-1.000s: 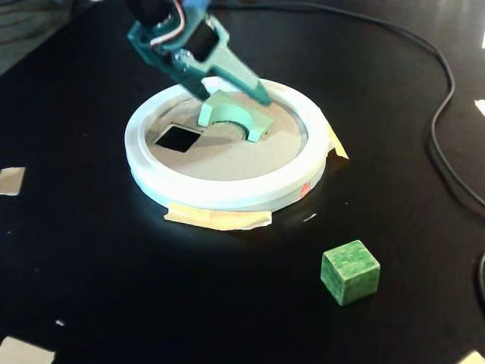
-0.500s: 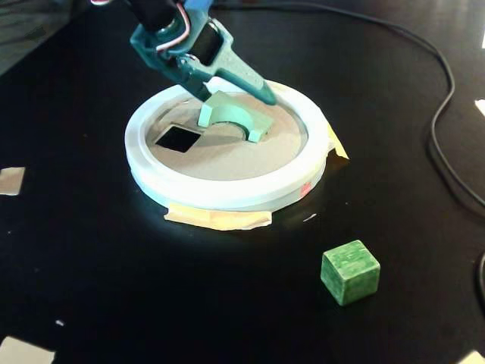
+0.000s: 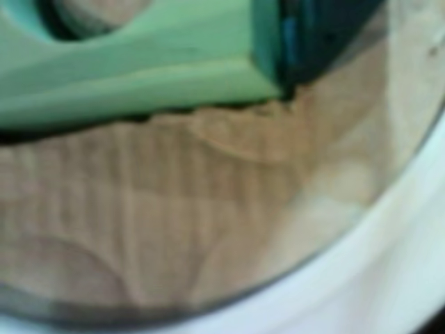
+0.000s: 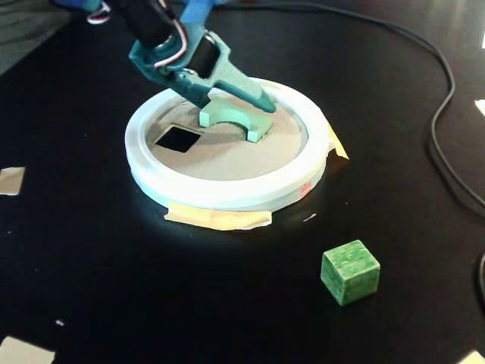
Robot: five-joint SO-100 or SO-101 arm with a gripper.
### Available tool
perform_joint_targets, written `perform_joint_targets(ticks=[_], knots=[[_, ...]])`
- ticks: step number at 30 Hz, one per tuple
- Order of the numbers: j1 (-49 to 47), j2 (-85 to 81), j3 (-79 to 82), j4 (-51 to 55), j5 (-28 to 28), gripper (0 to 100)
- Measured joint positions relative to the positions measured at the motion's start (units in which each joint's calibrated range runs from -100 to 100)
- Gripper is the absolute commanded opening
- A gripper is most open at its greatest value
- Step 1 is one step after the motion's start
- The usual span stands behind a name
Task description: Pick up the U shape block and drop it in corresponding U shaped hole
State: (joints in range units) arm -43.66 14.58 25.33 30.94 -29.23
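Observation:
The light green U-shaped block (image 4: 227, 120) lies low on the tan wooden lid (image 4: 227, 159) of a round white-rimmed sorter (image 4: 227, 196), its arch facing the camera in the fixed view. My teal gripper (image 4: 233, 105) reaches down from the upper left and is open around the block. In the wrist view the block (image 3: 139, 76) fills the top, with one teal finger (image 3: 268, 38) against its right end and the wood grain (image 3: 174, 209) just below. A square hole (image 4: 178, 138) is open to the block's left. No U-shaped hole shows; the block and gripper cover that spot.
A green cube (image 4: 349, 271) stands on the black table at front right. A black cable (image 4: 443, 129) runs along the right side. Tape holds the sorter down at its front (image 4: 220, 220), and paper scraps (image 4: 11, 180) lie at the left.

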Motion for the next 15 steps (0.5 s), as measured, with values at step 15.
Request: perform_joint_targets(ticks=[15], knots=[[4.7, -41.19, 30.55, -0.29, 0.34, 100]])
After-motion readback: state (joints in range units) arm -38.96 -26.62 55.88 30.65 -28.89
